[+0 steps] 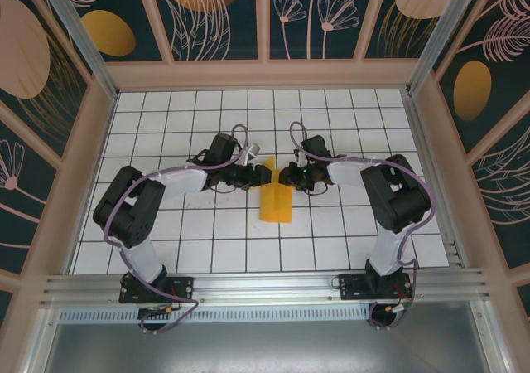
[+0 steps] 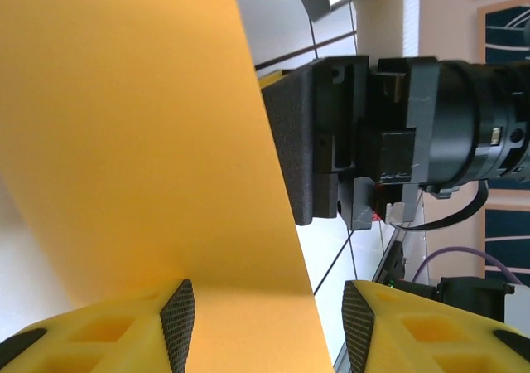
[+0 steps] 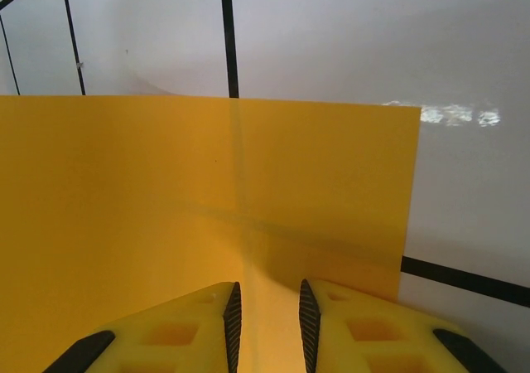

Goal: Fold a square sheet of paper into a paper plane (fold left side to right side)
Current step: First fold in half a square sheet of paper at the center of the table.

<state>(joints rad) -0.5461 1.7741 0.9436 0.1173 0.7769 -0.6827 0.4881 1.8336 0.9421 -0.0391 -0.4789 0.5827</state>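
Both arms reach in from the sides and meet near the middle of the white gridded counter [image 1: 166, 240], where the square sheet of paper [image 1: 276, 203] sits just right of centre in the overhead view. The orange-yellow sheet's lower part lies flat on the tiles, while its upper part stands up between the two claws. The left claw [image 1: 255, 176] comes at it from the left with its jaws well apart. From its own camera the black pads [image 2: 178, 323] sit wide at the bottom of the frame, and the sheet's right edge runs down through the gap without being pinched. The right claw [image 1: 286, 176] faces it from the other side, nearly closed. In its wrist view the two pads [image 3: 233, 323] leave only a slim gap at bottom centre, the paper lies behind it, and it isn't pinched there. The sheet spreads across that frame as a flat panel, with one faint crease going up and another crossing it
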